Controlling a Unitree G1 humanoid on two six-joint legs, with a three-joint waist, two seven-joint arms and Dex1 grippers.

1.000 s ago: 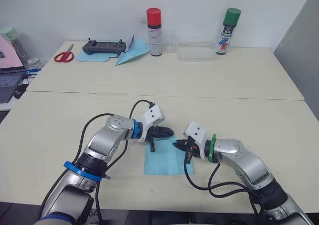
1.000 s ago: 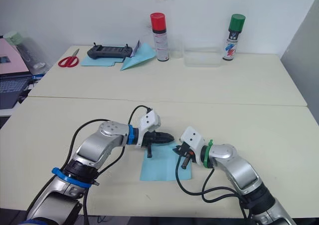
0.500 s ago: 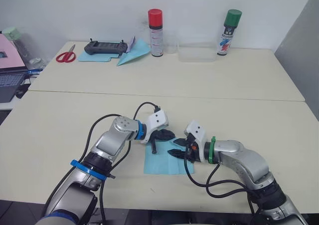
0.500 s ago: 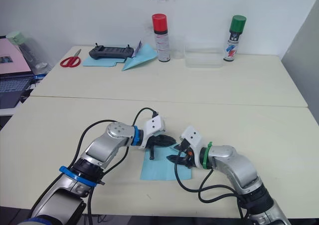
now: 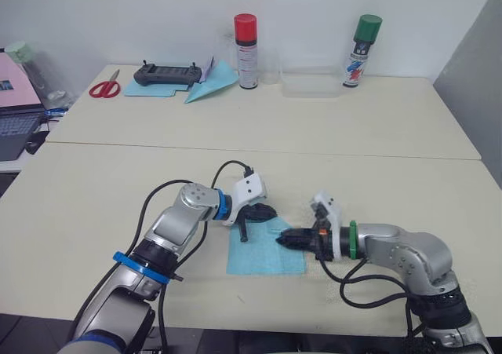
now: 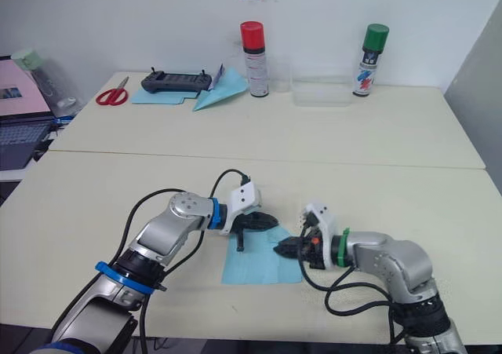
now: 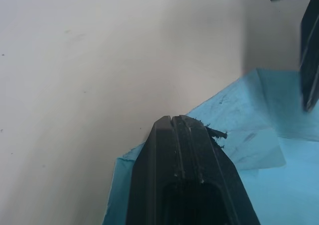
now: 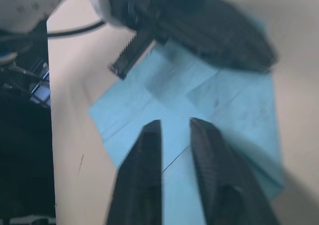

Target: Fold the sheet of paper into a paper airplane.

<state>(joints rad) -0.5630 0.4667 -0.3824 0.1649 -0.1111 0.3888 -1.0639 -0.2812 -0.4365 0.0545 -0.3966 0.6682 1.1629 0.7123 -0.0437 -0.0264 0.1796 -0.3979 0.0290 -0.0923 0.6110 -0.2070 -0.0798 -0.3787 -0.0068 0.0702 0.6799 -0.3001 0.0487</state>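
The paper [image 5: 265, 252] is seen flat on the near surface [image 5: 376, 126], its far edge pinned under the clenched left hand [image 5: 263, 210], while the right hand [image 5: 284, 239], slightly parted and grasping nothing, is laid low over its right edge. Since a second ago, the right hand has been drawn back rightward and levelled. Thin and limp, the paper is judged best lifted by a corner.

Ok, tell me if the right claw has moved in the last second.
Yes. The right claw has slid toward the robot's right, from over the sheet of paper to its right edge.
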